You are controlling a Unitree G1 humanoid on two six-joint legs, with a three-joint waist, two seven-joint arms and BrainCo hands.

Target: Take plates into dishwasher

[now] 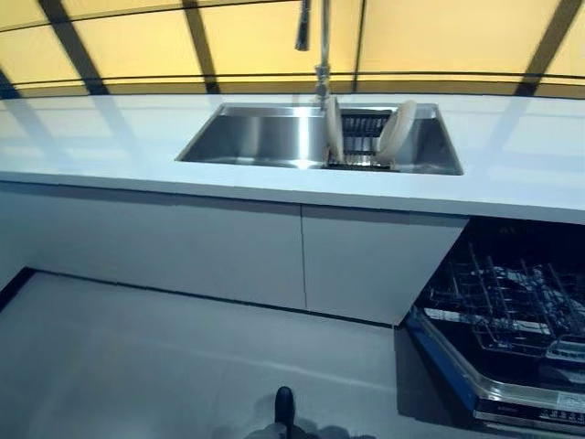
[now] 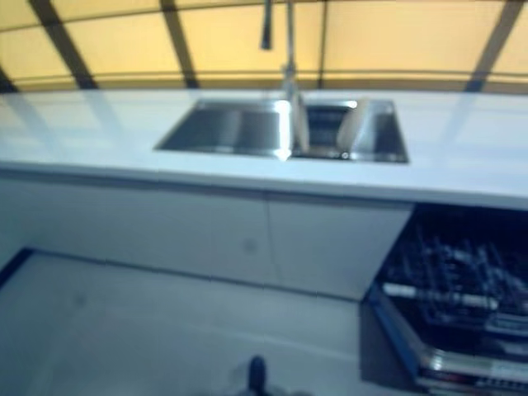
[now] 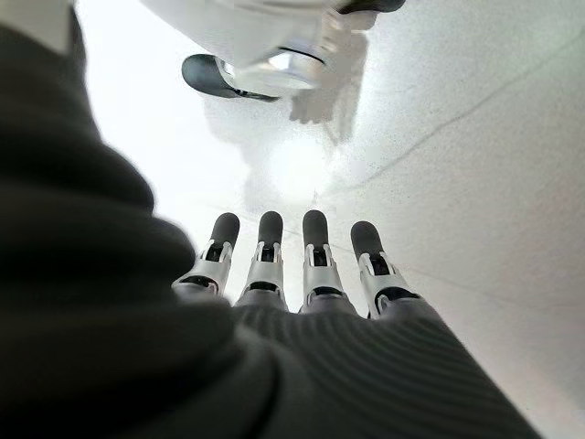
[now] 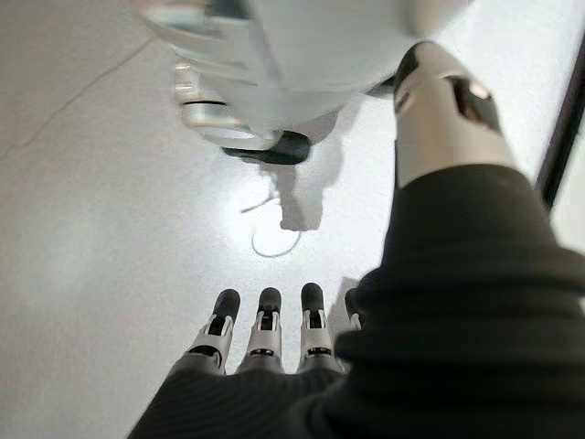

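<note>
Our left hand (image 3: pixel 302 274) and right hand (image 4: pixel 265 343) hang over the floor (image 1: pixel 137 366), fingers straight, holding nothing. Two plates (image 1: pixel 335 128) stand on edge in a rack (image 1: pixel 364 128) in the sink's (image 1: pixel 265 137) right basin. The dishwasher (image 1: pixel 512 320), open, is cut off at the frame edge; we read no print.

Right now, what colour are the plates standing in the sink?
The plates look cream or off-white, shown best in the left eye view.
</note>
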